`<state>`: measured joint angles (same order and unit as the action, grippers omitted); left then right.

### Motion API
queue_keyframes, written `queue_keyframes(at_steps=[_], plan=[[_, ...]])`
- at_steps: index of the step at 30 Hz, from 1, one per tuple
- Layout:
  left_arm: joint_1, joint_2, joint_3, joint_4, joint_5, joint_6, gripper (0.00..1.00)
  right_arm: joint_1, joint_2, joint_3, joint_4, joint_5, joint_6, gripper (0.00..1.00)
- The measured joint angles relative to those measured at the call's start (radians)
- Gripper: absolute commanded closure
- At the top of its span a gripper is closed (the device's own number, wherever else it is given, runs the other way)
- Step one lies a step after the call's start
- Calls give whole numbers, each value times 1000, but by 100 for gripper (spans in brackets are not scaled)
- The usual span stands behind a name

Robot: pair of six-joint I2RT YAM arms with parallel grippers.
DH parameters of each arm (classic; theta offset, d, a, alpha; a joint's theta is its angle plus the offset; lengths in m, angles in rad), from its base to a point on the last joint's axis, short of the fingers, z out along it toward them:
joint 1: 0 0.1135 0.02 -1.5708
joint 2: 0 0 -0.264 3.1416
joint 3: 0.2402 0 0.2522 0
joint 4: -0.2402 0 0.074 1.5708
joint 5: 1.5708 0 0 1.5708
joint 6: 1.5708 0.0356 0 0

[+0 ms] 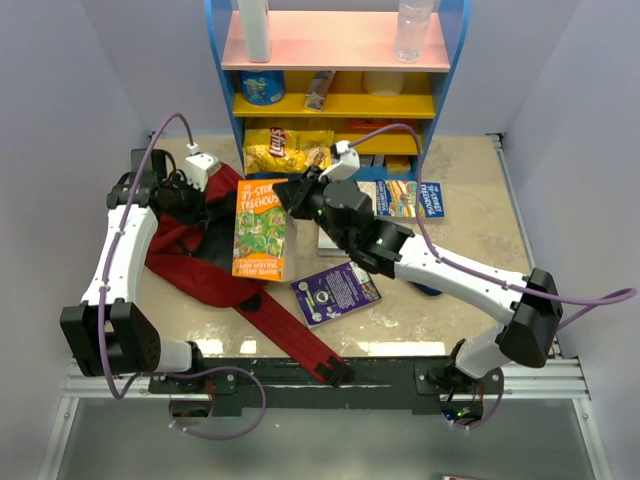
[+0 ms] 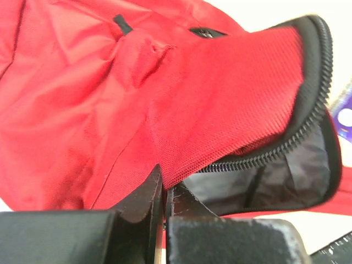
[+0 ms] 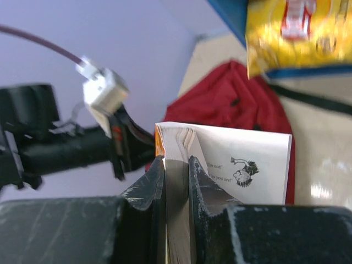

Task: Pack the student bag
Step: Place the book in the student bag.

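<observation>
Nearest, a purple book [image 1: 336, 292] lies flat on the tabletop [image 1: 480, 190]. Left of it sprawls the student bag [image 1: 190, 255], mouth gaping. The left fingers [image 2: 144, 201] are pinched shut on what looks like its zipper-edge fabric. The right fingers [image 3: 147, 190] clamp an orange book [image 1: 260, 228] at the bag's right edge. Beyond, a yellow chip bag [image 1: 285, 150] sits at the shelf [image 1: 340, 50].

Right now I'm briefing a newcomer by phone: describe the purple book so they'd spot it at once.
On the table before the shelf, find the long red strap. The purple book lies flat just right of it. It alone is purple; the orange book and the blue book are farther back.
</observation>
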<state>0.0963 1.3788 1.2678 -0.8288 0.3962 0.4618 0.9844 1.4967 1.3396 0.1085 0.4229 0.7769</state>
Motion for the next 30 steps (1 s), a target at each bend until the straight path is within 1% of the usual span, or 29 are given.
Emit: queue_keyframes(at_steps=[6,9,13,17,19,24,30], plan=[[-6,-51,-20,-64,72,54,100,11,12,-171,5,-48,136,100],[-6,-75,-43,-116,107,106,100,9,68,-194,21,-68,182,100],[-6,-104,-68,-184,150,174,100,5,181,-184,60,-108,239,100],[-6,-132,-97,-214,179,217,100,3,298,-146,84,-166,316,100],[-6,-140,-106,-227,196,240,100,3,329,-134,93,-185,353,100],[-6,-148,-119,-264,241,316,100,-4,389,-103,148,-187,461,100],[-6,-148,-123,-281,262,398,100,-23,517,-5,251,-161,581,100]])
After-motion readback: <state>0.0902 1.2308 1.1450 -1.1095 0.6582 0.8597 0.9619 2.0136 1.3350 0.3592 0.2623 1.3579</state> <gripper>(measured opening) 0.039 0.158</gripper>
